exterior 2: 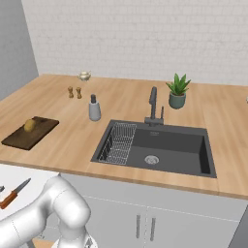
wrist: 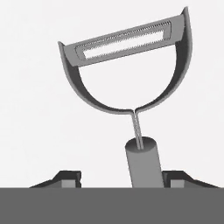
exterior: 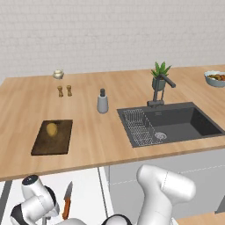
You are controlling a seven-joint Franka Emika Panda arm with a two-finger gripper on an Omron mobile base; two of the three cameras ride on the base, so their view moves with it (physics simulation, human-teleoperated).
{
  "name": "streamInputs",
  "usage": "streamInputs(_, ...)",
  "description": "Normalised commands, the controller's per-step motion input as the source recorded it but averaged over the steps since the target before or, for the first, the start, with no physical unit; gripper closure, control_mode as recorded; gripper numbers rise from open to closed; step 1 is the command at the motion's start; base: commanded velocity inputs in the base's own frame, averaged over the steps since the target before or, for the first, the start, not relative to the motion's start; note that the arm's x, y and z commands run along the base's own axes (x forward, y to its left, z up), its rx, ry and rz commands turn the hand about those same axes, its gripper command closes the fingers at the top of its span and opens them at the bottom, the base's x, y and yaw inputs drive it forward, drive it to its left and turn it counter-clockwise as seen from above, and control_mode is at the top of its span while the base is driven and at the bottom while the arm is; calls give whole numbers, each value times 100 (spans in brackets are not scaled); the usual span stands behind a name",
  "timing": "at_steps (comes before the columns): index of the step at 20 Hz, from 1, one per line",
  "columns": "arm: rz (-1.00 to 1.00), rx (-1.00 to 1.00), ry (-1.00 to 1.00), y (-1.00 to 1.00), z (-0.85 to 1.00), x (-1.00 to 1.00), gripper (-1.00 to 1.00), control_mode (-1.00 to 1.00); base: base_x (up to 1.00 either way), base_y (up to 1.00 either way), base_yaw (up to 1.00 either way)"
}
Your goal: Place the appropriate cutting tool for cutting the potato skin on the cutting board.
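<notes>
The grey metal peeler (wrist: 127,65) lies on a white surface right in front of the hand camera, its wide head away from me and its slim handle (wrist: 143,164) pointing back between my fingers. My gripper (wrist: 122,179) is open, one fingertip on each side of the handle, with a clear gap on the left side. The yellowish potato (exterior: 52,128) (exterior 2: 30,125) rests on the dark brown cutting board (exterior: 59,143) (exterior 2: 19,138) at the left of the wooden counter, well above and beyond my hand.
A knife with an orange-brown handle (exterior: 67,200) (exterior 2: 14,193) lies on the white surface near my hand, below the counter's front edge. On the counter stand a soap bottle (exterior: 102,102), two small shakers (exterior: 64,91), a sink (exterior: 176,125), a faucet (exterior: 159,94) and a plant (exterior: 160,74).
</notes>
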Motion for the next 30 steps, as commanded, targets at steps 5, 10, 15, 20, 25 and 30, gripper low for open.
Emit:
streamInputs(5,-6,1,-6,0,6,0,100,-100,0,0,0)
streamInputs(10,-5,7,3,0,89,-15,100,-100,0,0,0)
streamInputs(15,-2,7,1,-1,100,-46,100,-100,0,0,0)
streamInputs(20,-9,4,0,-16,100,-45,100,-100,0,0,0)
streamInputs(25,-7,0,-12,-70,81,11,100,-100,0,0,0)
streamInputs(30,-9,0,-9,-76,88,23,100,-100,0,0,0)
